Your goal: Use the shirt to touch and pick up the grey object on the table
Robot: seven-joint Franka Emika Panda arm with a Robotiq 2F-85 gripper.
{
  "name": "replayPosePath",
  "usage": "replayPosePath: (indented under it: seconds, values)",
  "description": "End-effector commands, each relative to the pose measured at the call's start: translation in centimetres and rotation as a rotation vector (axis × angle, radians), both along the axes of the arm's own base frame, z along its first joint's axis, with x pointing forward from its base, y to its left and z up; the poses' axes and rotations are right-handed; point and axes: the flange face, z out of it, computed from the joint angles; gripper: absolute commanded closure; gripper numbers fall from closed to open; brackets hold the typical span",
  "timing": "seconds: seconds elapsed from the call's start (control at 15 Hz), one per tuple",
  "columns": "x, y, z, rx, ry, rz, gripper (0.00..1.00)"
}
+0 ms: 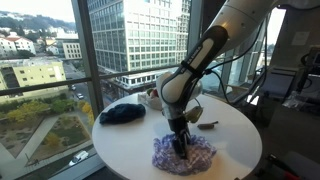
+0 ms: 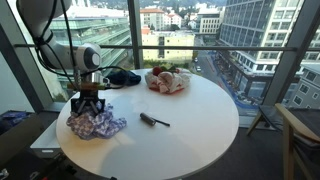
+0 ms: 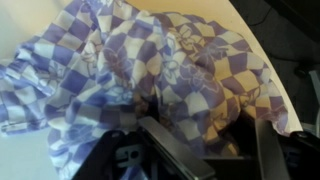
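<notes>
Round white table [image 2: 205, 115] by city windows. Pressing gripper [image 2: 90, 108] into crumpled purple-and-white checked shirt [image 2: 106, 127]; fingers still mostly open, whether closing impossible to tell. Best to pinch plenty of cloth, then drape over slim grey object [image 2: 152, 121] lying bare nearby.

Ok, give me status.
Claw down on checkered shirt, grip unclear. Grey object lies apart on table, untouched. Dark cloth, pink bundle off to the side.

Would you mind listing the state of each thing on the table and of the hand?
checkered shirt: crumpled heap, beneath the hand.
hand: lowered into the shirt, grip unclear.
grey object: lying flat, untouched, apart from the shirt.
dark blue cloth: bunched up, untouched.
pink bundle: heaped, untouched.
</notes>
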Motion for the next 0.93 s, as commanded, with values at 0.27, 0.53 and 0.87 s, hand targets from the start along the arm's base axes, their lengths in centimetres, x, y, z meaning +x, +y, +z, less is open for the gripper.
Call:
replayPosePath:
  seconds: [0.27, 0.53, 0.87]
  values:
    - [1.2, -0.3, 1.1, -0.057, -0.006, -0.063, 0.86]
    - [1.9, -2.1, 1.8, -0.181, -0.016, -0.209, 0.9]
    - [3.2, -4.2, 4.3, -0.284, -0.091, -0.34, 0.89]
